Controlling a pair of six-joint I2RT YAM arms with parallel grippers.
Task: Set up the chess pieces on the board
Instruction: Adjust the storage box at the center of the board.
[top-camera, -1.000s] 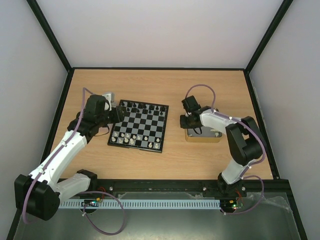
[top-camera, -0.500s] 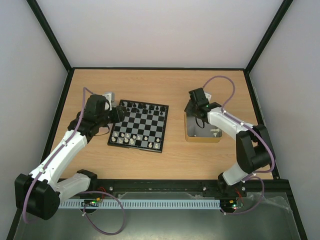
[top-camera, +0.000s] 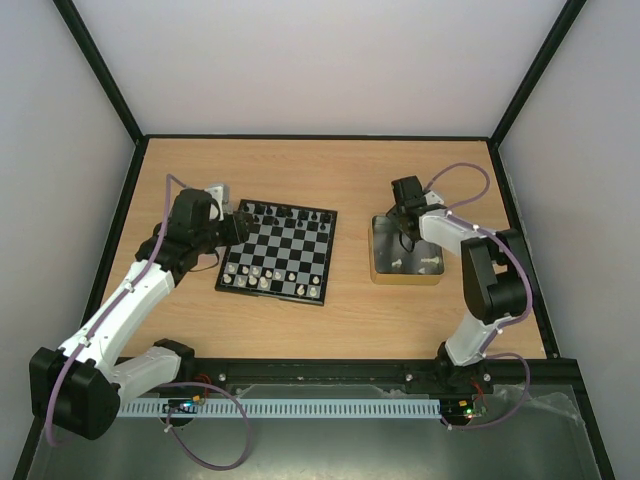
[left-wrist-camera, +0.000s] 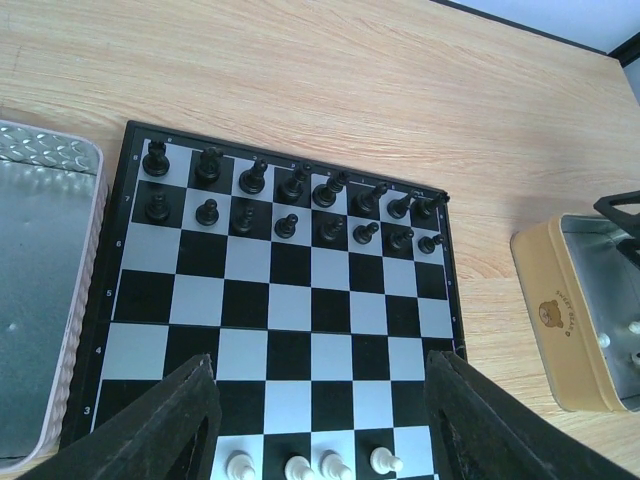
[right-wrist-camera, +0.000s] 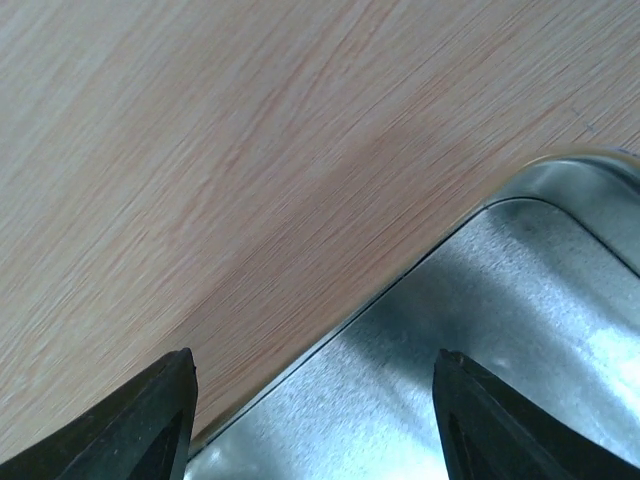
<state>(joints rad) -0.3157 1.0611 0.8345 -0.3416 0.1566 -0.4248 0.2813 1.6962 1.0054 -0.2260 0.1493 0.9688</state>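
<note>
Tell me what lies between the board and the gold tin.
Nothing: only bare table between the board and the tin, seen in the top and left wrist views.

The board (left-wrist-camera: 290, 305) is bare midway — black pieces (left-wrist-camera: 293, 183) crowd its far rows.

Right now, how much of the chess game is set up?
Done: the black pieces fill the two far rows of the board, and some white pieces stand on the near rows. In hand: nothing; the left fingers hang open over the board, and the right fingers are open above the corner of the tin. Left: at least two white ones wait in the tin.
</note>
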